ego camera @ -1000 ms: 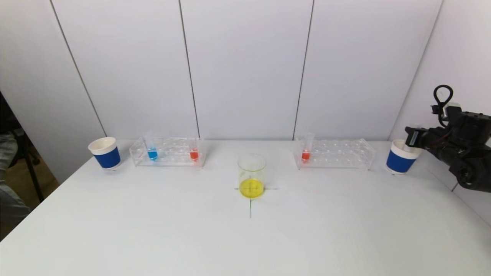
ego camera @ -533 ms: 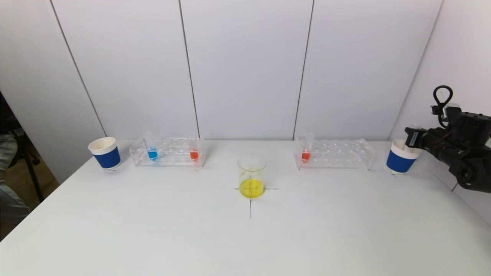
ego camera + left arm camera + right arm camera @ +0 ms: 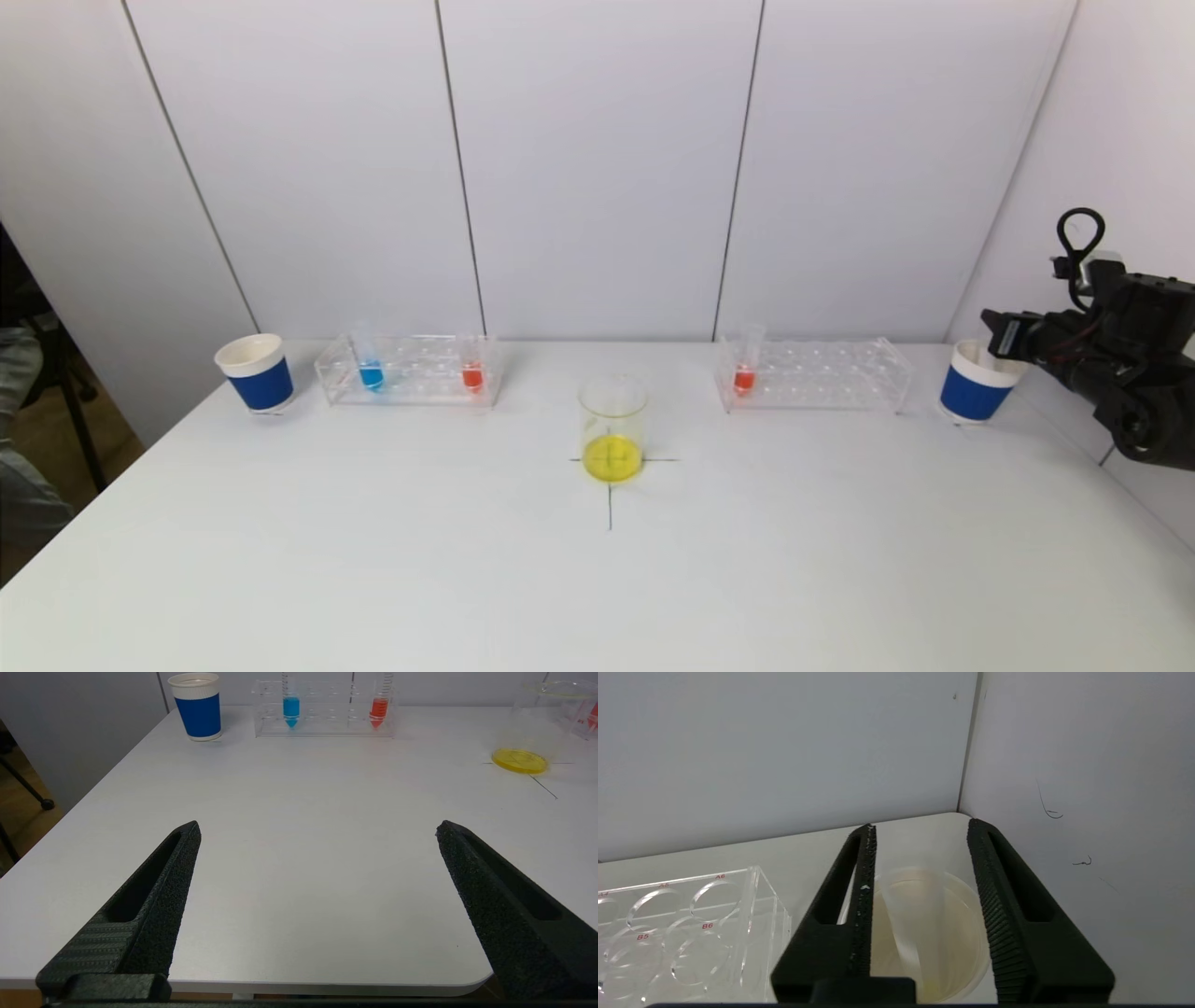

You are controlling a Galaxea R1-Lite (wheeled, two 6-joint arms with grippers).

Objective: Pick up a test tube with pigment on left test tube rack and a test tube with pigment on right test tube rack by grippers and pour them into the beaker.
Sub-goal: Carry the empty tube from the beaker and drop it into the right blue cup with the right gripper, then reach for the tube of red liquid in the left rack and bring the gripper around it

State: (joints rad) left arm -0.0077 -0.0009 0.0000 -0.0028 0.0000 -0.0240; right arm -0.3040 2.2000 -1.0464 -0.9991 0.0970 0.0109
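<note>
Black right gripper (image 3: 920, 830) over the right blue paper cup (image 3: 974, 382), fingers parted and clear of the empty test tube (image 3: 903, 933) leaning loose inside that cup. Black left gripper (image 3: 317, 828) high over the near left part of the white table (image 3: 597, 579), spread wide around nothing. Yellow liquid in the beaker (image 3: 612, 427) at table centre; blue tube (image 3: 371, 366) and orange tube (image 3: 471, 368) upright in the left rack (image 3: 409, 371), red tube (image 3: 745, 368) upright in the right rack (image 3: 812, 373), left blue paper cup (image 3: 255, 372) beside the left rack.
</note>
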